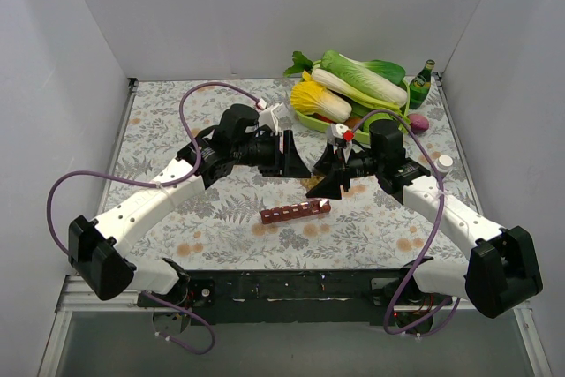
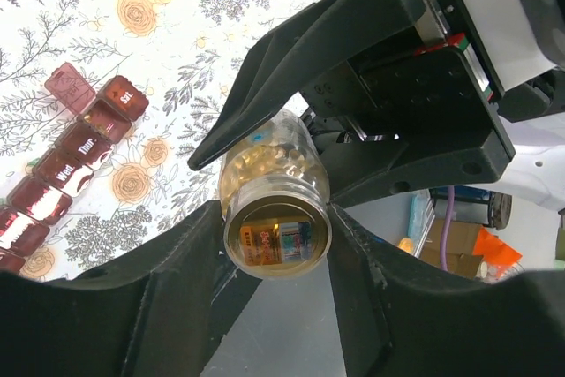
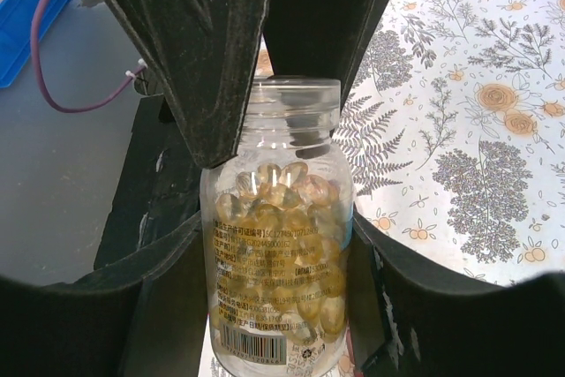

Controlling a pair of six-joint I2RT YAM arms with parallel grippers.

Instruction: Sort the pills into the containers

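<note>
- The left claw [image 1: 294, 162] and the right claw [image 1: 329, 179] meet tip to tip in the middle of the top view, over a tabletop [image 1: 168, 121] patterned with leaves and flowers.
- Between them they hold a clear bottle [image 3: 278, 245], partly filled with yellow see-through pills. The top view hardly shows it behind the black fingers.
- The right claw is closed on the bottle's body. In the right wrist view its two fingers [image 3: 168, 297] press against the labelled part from both sides, low in the frame.
- The left claw grips the neck end. In the left wrist view its fingers [image 2: 168, 297] touch the round end of the bottle [image 2: 275, 240] on both sides, low in the centre.
- In the right wrist view those same fingers reach down from the top of the frame around the neck.
- The dark red pill box [image 1: 296, 212] lies flat on the tabletop just below the claws in the top view, slightly slanted and apart from the bottle.
- In the left wrist view the pill box [image 2: 66, 174] runs along the left edge, and its lids read Wed, Thu and Sat.
- A paler, see-through red flap [image 2: 69, 86] sticks out beside the row near the Sat end.
- At the upper right of the top view sits a green tray [image 1: 305, 116] piled with vegetables, with a small green bottle [image 1: 421, 84] next to it.
</note>
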